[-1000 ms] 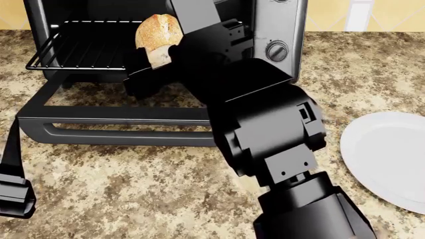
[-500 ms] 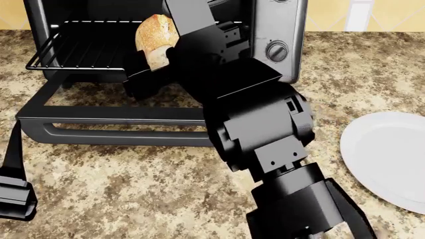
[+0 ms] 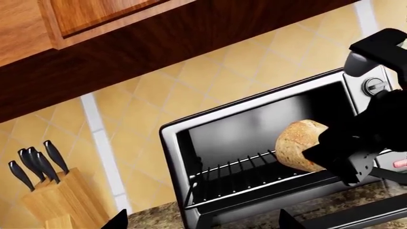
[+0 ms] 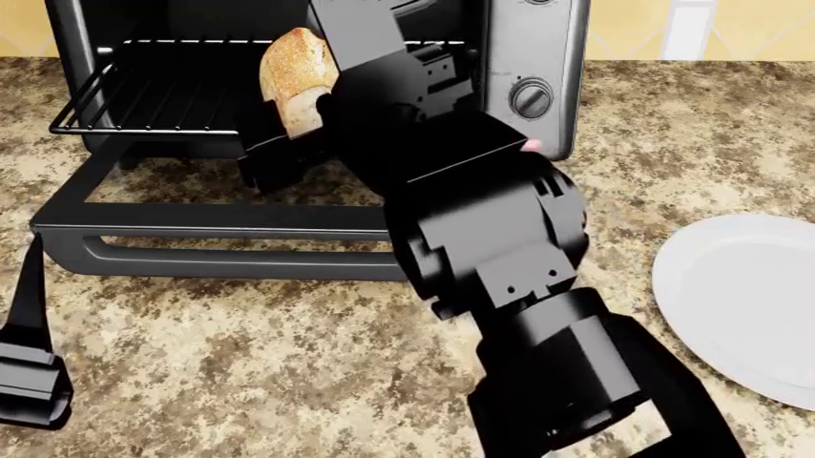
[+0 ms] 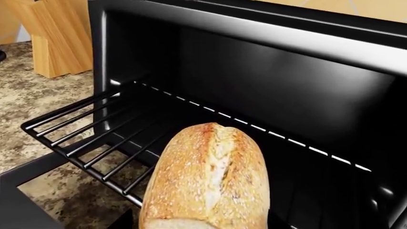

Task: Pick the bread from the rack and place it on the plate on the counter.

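Bread (image 4: pixel 297 72) is held upright in the right hand (image 4: pixel 290 129), closed on its lower end, just above the front rail of the rack (image 4: pixel 147 100) at the toaster oven (image 4: pixel 529 57) opening. The oven door (image 4: pixel 217 239) is folded down onto the counter (image 4: pixel 255 363). The plate (image 4: pixel 745 305) lies well apart, at the right. The left hand (image 4: pixel 29 377) is only partly seen near the counter; its opening cannot be determined

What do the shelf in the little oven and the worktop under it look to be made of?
The thin black wire grid rack looks like dark-coated metal, its parallel bars catching glints. The beige-and-brown speckled counter looks like polished granite, though it could be imitation.
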{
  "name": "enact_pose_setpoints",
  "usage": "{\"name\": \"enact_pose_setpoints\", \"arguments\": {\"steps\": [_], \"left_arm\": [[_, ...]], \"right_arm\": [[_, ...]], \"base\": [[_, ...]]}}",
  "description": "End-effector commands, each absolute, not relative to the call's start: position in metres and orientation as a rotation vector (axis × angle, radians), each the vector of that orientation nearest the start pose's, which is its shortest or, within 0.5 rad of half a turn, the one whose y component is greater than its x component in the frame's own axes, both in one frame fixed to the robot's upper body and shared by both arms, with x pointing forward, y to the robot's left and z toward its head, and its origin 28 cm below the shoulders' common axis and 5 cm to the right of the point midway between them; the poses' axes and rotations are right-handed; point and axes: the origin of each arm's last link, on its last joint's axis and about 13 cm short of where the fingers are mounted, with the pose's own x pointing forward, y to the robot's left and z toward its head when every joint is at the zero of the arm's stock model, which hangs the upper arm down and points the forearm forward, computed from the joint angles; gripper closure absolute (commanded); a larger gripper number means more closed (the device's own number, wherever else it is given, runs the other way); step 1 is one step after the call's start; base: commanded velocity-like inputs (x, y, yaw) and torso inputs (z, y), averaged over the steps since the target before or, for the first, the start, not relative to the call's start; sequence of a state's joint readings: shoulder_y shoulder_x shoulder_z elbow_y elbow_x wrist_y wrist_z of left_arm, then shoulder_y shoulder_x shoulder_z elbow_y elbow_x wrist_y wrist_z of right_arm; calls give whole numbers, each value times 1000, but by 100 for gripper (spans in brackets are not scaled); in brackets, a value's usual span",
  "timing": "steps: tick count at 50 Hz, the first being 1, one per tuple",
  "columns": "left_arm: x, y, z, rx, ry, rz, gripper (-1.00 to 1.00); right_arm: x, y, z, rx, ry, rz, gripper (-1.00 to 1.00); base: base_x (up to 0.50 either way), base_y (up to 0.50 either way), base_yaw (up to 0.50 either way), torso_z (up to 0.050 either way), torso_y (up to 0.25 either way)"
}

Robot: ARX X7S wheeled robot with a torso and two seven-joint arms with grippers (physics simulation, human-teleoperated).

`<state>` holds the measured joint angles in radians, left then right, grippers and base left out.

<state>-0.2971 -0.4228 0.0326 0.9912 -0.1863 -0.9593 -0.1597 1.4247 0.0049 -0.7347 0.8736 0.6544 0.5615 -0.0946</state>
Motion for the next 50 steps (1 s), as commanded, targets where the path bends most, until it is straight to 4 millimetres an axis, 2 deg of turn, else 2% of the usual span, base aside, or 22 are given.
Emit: {"name": "enact_pose_setpoints", "arguments": {"steps": [1,8,9,16,23,35,40,45,50], "left_arm": [[187,246,200,321,-311,13,-100],[186,246,201,323,-313,14,-100],[186,246,201,325,-313,14,-100],[188,244,200,325,-310,7,-100],[189,244,198,324,-303,6,-100],[189,243,196,321,-299,2,-100],[190,243,195,319,-297,3,-100],[190,242,195,317,-296,1,-100],[191,240,195,320,-297,-5,-100]], "right_arm": [[417,-23,252,-160,177,497,-100],[419,-22,248,-163,186,503,-100],[419,-21,248,-163,185,503,100],[419,-25,245,-162,188,497,100],[411,-24,253,-156,147,511,100],[371,-33,266,-131,74,549,100],[352,-38,263,-156,47,559,100],[327,-49,266,-169,4,558,100],[312,-59,270,-163,-25,541,100]], "base": [[0,0,0,0,0],[0,0,0,0,0],[0,0,0,0,0],[0,0,0,0,0],[0,0,0,0,0],[0,0,0,0,0],[0,0,0,0,0],[0,0,0,0,0],[0,0,0,0,0]]}}
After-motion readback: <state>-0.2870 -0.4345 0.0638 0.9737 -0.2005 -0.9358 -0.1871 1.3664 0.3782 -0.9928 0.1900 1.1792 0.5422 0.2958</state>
